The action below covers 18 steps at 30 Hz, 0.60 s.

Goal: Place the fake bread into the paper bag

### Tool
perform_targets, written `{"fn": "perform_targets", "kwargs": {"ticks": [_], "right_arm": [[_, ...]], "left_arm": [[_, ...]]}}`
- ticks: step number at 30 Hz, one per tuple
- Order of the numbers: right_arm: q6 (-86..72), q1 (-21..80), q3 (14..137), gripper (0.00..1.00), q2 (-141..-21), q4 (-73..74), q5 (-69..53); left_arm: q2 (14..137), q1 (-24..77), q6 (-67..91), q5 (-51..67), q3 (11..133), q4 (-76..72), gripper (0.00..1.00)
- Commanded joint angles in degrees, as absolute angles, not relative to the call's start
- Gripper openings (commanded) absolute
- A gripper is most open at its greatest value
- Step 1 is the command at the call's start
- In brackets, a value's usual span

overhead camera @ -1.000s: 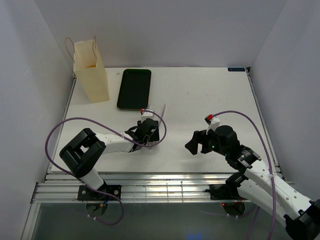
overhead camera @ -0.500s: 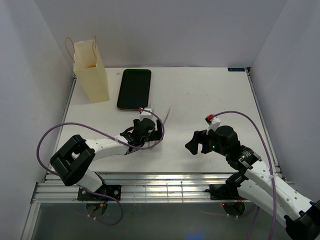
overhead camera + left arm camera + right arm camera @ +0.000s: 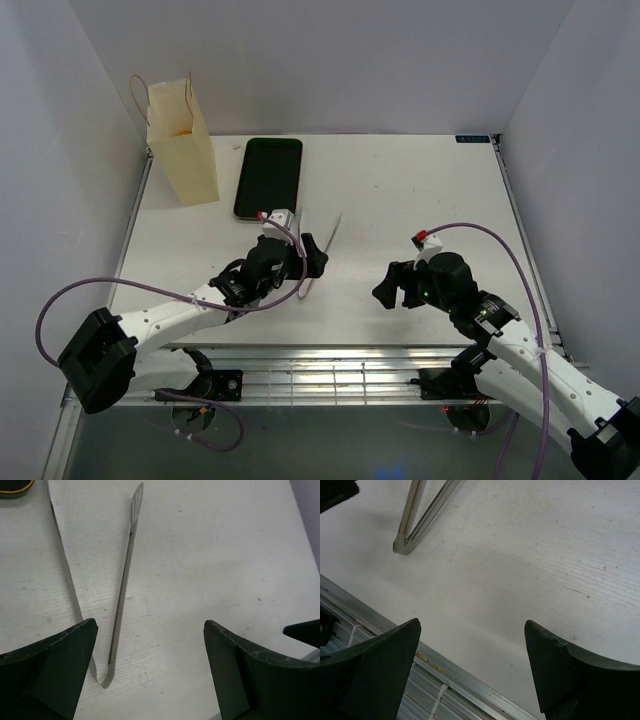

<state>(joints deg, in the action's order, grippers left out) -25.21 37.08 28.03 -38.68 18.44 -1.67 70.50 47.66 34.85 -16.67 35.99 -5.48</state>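
Observation:
The paper bag (image 3: 184, 142) stands upright at the table's far left corner, and an orange-brown patch shows in its open mouth. No other fake bread is in view. My left gripper (image 3: 306, 266) hovers open near the table's middle (image 3: 150, 672), with nothing between its fingers (image 3: 55, 670). Metal tongs (image 3: 124, 585) lie flat on the table under it, their hinge end by the left finger. My right gripper (image 3: 393, 286) is open over the near edge (image 3: 472, 665) and holds nothing.
A black rectangular tray (image 3: 269, 177) lies right of the bag. The tongs (image 3: 325, 245) point toward the back right, and their hinge end (image 3: 410, 535) shows in the right wrist view. The table's metal rail (image 3: 450, 692) runs under my right gripper.
My left gripper has opened wide and let go of the tongs, which now lie on the table. The left arm has stretched out higher and to the left. The right arm has barely moved.

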Motion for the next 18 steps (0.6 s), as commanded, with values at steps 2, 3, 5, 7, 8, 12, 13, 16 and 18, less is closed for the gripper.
{"fn": "perform_targets", "kwargs": {"ticks": [2,3,5,7,8,12,13,16,18], "right_arm": [[-28.29,36.74,26.02,0.9,-39.11,18.98,-0.26],[-28.82,36.74,25.15,0.9,-38.94,18.98,-0.26],[-30.31,36.74,23.91,0.9,-38.5,18.9,-0.26],[-31.02,36.74,21.72,0.9,-37.8,18.37,-0.52],[-31.9,36.74,20.93,0.9,-37.53,18.11,-0.7],[-33.22,36.74,16.71,0.9,-34.99,16.09,-3.16],[-33.48,36.74,14.87,0.9,-34.28,15.56,-3.69],[-34.71,36.74,11.27,0.9,-30.25,14.33,-4.66],[-34.8,36.74,10.37,0.9,-26.39,13.1,-6.67]], "left_arm": [[63.83,47.99,39.02,-7.92,32.88,-9.92,0.98],[62.94,47.9,39.72,-6.52,32.09,-10.89,0.98],[61.27,47.81,42.17,-2.4,28.93,-14.66,0.98],[58.54,47.81,44.55,-0.1,24.2,-20.09,0.98],[57.49,47.81,47.61,3.39,22.34,-22.04,0.98],[53.09,47.64,55.78,8.6,12.24,-34.51,0.98],[52.04,47.72,57.46,9.66,10.13,-40.98,0.98],[51.94,47.64,64.32,13.0,1.25,-57.04,0.98],[53.34,47.55,67.14,15.1,-4.62,-66.57,0.98]]}}
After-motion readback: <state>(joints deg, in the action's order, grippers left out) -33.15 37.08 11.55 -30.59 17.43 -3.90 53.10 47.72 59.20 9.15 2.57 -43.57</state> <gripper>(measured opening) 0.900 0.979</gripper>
